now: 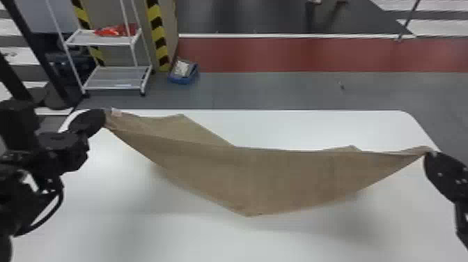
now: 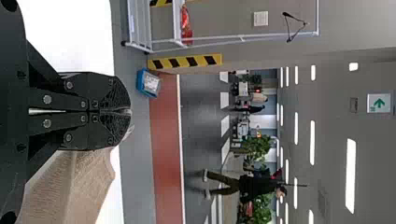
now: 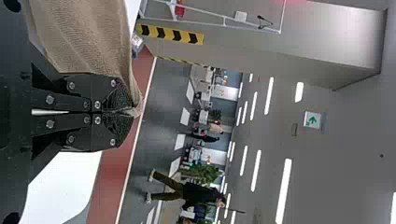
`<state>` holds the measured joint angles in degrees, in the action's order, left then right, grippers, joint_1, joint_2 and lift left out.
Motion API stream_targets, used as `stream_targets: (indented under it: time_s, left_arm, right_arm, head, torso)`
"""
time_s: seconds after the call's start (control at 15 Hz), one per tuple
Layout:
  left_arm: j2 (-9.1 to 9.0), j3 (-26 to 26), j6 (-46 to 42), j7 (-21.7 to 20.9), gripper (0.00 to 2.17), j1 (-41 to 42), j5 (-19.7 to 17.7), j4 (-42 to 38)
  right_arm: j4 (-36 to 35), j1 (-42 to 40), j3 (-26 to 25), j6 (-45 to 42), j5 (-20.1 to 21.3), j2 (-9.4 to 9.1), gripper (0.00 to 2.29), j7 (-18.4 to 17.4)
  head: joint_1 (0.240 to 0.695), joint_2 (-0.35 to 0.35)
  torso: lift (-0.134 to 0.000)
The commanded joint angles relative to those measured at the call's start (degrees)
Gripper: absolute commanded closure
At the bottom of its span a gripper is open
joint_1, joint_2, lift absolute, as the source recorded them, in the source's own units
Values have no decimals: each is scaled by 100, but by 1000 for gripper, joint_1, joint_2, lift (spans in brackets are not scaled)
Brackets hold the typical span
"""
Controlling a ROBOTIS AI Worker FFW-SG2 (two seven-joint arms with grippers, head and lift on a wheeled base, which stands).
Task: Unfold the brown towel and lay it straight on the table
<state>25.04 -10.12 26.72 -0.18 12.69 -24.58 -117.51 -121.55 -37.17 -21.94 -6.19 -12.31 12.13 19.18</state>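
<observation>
Brown towel (image 1: 264, 177) is hanging above the white table (image 1: 195, 242), sagging in its middle. Near the table's far left corner, my left gripper (image 1: 103, 119) is pinching one end, jaws closed with no gap beyond the cloth. By the table's right edge, my right gripper (image 1: 428, 155) is clasping the other end just as tightly. Folds are drooping toward both the near and far sides.

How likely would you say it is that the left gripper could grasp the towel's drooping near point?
Probably not without letting go first: the left gripper is shut on the left end of the brown towel, and the drooping point lies off toward the middle.
</observation>
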Motion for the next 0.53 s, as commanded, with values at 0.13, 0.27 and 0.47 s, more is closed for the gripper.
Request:
stream_targets:
  time_s: [0.13,0.27,0.47]
  left_arm:
    - [-17,-957,1543,264,1355,700,-170,-1565]
    - [-52,-1098,1771,449,1355,770,-250,-1811]
    - [-184,-948,1789,730,1355,621,-214,-1829]
  right_arm:
    - [-439,166,-478,1248,-395,44,1332,-2]
    - [-448,491,-522,1599,-500,123,1328,-2]
    - [-228,1352,-91,2302,-289,88,1328,60]
  head:
    - [695,-1]
    - [695,-5]
    - [695,-2]
  torso:
    - [-125]
    - [-125]
    - [-125]
